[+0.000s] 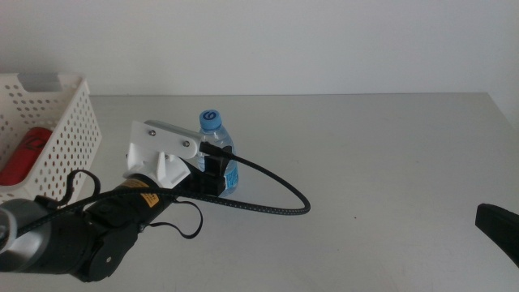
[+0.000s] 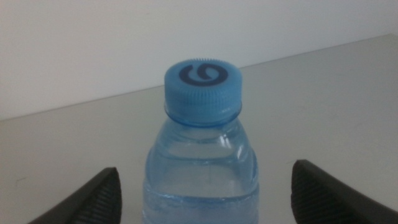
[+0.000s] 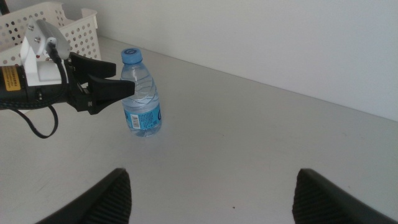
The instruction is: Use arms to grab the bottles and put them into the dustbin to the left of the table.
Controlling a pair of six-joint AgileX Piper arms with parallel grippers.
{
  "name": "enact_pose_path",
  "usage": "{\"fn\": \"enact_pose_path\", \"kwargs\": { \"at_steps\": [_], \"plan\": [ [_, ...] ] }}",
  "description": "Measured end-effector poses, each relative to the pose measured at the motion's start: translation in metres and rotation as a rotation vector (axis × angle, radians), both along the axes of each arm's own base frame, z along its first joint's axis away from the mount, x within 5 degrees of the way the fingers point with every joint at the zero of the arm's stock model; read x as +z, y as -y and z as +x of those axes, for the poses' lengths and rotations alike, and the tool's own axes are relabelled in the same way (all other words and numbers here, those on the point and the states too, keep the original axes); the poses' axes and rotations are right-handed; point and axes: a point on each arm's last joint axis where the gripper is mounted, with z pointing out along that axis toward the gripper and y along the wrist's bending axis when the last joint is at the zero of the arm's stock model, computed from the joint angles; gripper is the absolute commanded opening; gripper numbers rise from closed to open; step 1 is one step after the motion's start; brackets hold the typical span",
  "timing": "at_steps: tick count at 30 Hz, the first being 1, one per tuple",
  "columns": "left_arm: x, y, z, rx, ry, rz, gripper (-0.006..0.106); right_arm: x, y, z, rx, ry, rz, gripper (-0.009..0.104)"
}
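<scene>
Left end effector at the water bottle

The dustbin (image 1: 69, 122) sits at the counter's (image 1: 365, 154) left edge, holding a red can (image 1: 24, 154). Just right of it the left end effector (image 1: 217, 166) is released, its jaws spread either side of the upright water bottle (image 1: 216, 130), not touching it. The right end effector (image 3: 208, 190) waits far right, jaws apart, empty.

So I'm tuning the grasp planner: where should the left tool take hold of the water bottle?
On the straight body below the shoulder, coming in level from the side. The water bottle stands upright, and the open left tool already straddles it. The cap is narrow. The right tool waits.
</scene>
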Motion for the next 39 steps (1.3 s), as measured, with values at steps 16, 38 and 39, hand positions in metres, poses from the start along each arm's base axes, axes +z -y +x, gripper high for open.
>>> {"fn": "enact_pose_path", "kwargs": {
  "at_steps": [16, 38, 39],
  "plan": [
    [-0.044, 0.017, 0.041, -0.017, -0.082, 0.021, 0.053, 0.000, 0.000, 0.000, 0.000, 0.000, 0.000, 0.067],
    [0.125, 0.005, 0.051, 0.051, -0.331, 0.228, -0.002, 0.000, 0.000, 0.000, 0.000, 0.000, 0.000, 0.067],
    [0.133, -0.002, 0.054, 0.072, -0.356, 0.244, -0.002, 0.000, 0.000, 0.000, 0.000, 0.000, 0.000, 0.067]
  ]
}}
